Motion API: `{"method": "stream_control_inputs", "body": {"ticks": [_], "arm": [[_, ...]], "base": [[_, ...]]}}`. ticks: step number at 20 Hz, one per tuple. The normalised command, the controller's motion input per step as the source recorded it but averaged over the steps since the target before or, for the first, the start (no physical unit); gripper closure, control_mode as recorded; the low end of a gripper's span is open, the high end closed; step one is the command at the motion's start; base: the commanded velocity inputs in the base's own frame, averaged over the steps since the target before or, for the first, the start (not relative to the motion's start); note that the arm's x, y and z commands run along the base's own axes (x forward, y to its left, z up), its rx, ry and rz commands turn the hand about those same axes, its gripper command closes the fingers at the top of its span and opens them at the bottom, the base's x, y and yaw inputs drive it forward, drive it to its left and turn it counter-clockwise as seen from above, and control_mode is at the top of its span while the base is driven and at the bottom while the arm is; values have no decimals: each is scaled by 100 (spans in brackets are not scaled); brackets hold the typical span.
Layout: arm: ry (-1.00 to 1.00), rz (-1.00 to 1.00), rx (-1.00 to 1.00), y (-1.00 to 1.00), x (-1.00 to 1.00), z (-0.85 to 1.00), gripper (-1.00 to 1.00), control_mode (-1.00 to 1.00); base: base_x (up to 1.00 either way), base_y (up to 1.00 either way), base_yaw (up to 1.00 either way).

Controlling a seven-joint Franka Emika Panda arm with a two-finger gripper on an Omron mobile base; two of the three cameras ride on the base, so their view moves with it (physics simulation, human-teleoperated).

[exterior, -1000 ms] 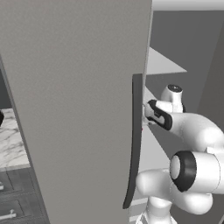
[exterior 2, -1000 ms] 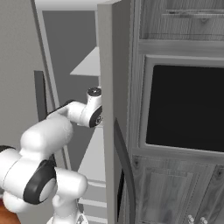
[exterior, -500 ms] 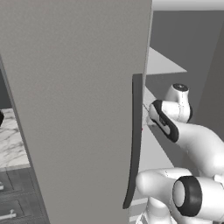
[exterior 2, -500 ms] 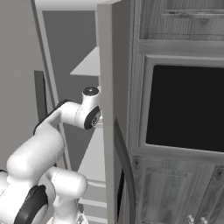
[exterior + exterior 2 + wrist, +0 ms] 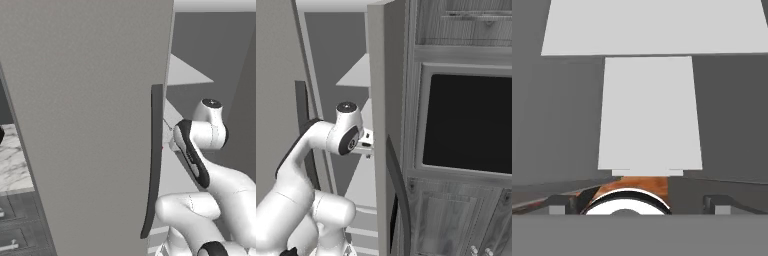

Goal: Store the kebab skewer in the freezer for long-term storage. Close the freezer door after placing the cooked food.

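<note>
With my gripper (image 5: 639, 202) spread wide and empty, the kebab skewer (image 5: 168, 126) seemingly lying on the freezer shelf (image 5: 185, 75) at 9 o'clock of my wrist, I judge placing done; next, back out and swing the freezer door (image 5: 90, 125) closed.

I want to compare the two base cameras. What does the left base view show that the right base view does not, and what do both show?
Left base view alone: a marble counter with dark drawers below it. Right base view alone: the dark built-in oven and wooden cabinet doors. Both: the closed neighbouring door with its long dark handle, white freezer shelves and the white arm reaching inside.
</note>
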Motion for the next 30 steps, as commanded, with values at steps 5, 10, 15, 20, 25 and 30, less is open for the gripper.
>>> {"method": "stream_control_inputs", "body": {"ticks": [5,10,15,20,25,30], "arm": [[1,0,0,28,-67,11,-100,-100],[25,0,1,14,-10,10,-100,-100],[2,0,0,21,-53,25,-100,-100],[0,0,0,30,-55,23,-100,-100],[-2,0,0,25,-43,25,-100,-100],[0,-1,0,9,-20,22,-100,-100]], "base": [[0,0,0],[0,0,0],[0,0,0],[0,0,0],[0,0,0],[0,0,0]]}}
